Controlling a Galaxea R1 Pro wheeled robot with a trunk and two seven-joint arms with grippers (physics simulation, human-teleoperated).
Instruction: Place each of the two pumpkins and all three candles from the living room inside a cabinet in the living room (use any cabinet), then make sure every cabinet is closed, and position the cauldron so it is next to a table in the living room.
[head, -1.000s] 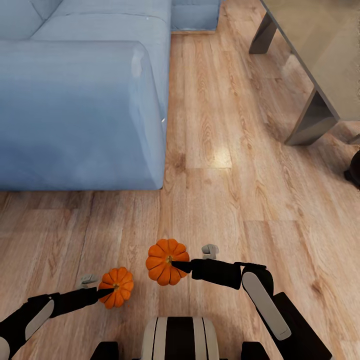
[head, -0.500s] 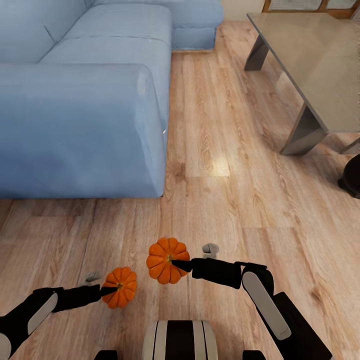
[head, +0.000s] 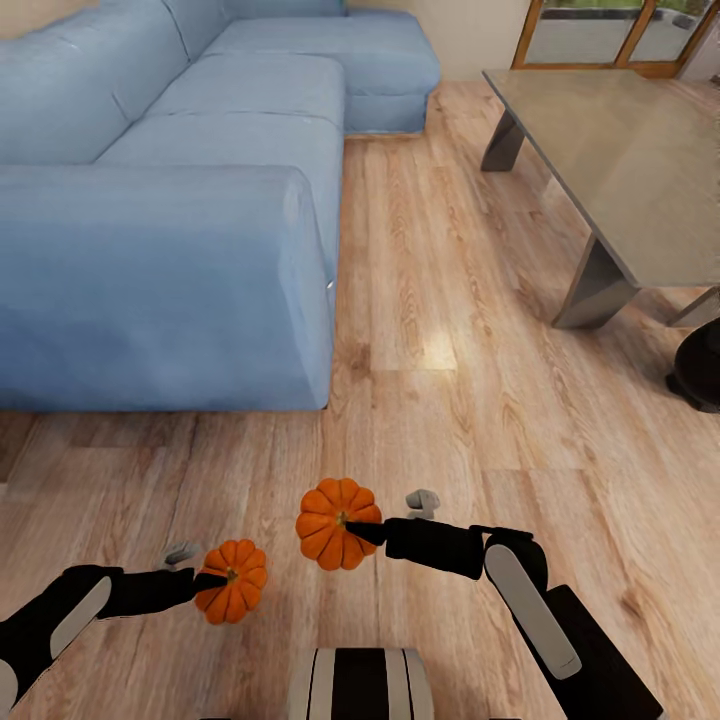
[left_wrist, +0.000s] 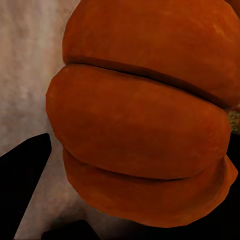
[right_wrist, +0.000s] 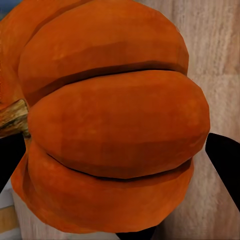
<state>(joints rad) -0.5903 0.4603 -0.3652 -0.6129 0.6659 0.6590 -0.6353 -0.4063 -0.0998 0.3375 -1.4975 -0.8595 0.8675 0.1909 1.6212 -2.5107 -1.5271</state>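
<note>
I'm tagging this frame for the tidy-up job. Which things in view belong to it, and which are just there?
Job:
- left pumpkin, held by left gripper
- right pumpkin, held by right gripper
- table
- black thing at the right edge, probably the cauldron

Just there:
- blue sofa
- wood floor
</note>
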